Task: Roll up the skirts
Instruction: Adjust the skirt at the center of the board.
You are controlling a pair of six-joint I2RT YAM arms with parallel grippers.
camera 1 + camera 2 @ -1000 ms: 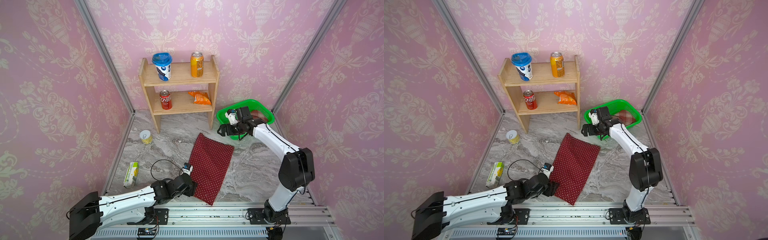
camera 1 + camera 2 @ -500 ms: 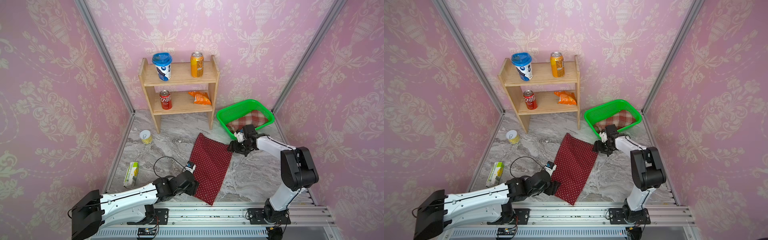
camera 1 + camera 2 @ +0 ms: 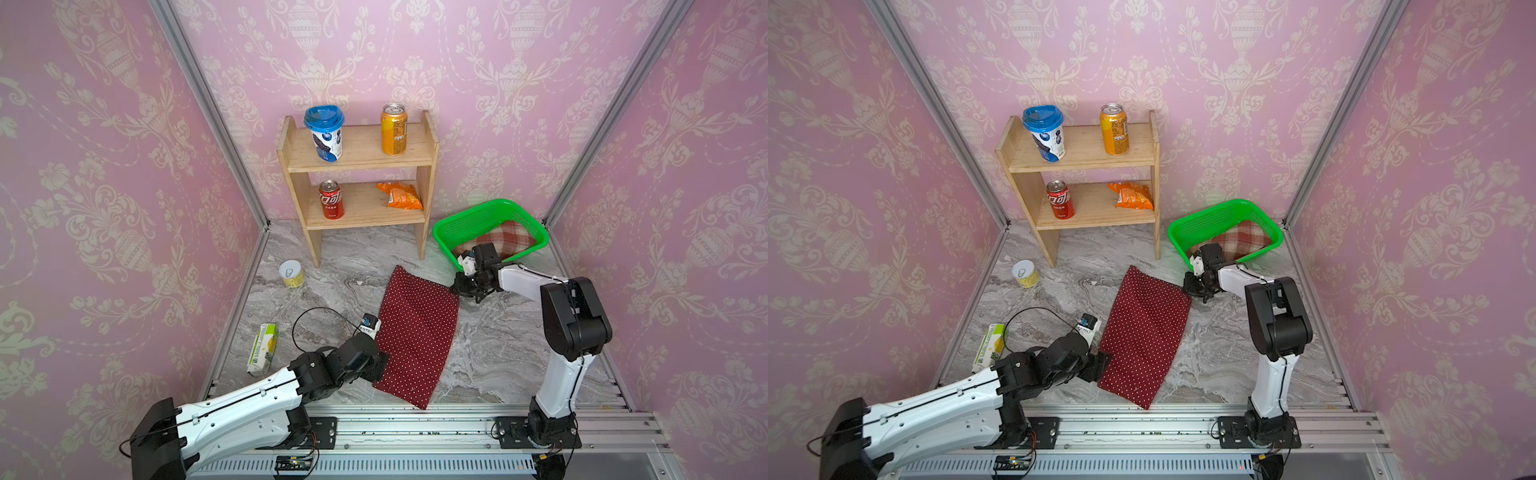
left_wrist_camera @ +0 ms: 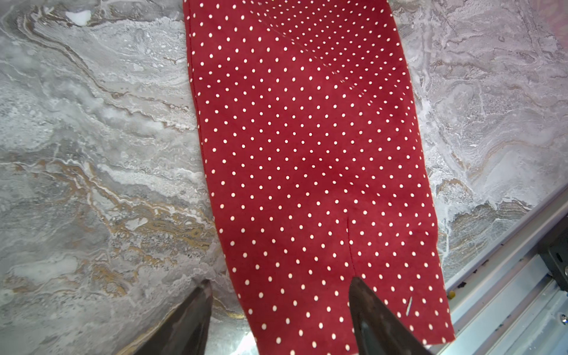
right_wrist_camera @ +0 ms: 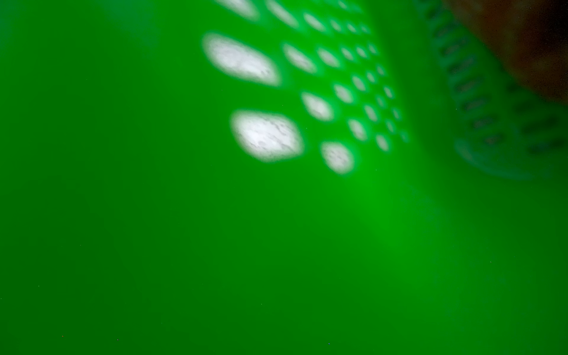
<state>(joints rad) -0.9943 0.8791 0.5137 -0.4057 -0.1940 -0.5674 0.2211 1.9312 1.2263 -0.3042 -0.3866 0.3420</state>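
Shows polka-dot skirt point(image 3: 415, 332) flat on marble tabletop point(image 3: 498, 345), plaid skirt point(image 3: 505, 240) in green basket point(image 3: 469, 218), left gripper point(image 4: 281, 281) spread over the former's left edge, right gripper point(image 3: 459, 289) closed at its far corner, hold unclear.

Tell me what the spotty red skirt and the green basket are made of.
The spotty red skirt looks like thin matte cloth: it lies limp and flat, with a stitched seam. The green basket looks like shiny moulded plastic, probably, with rows of holes through its walls.
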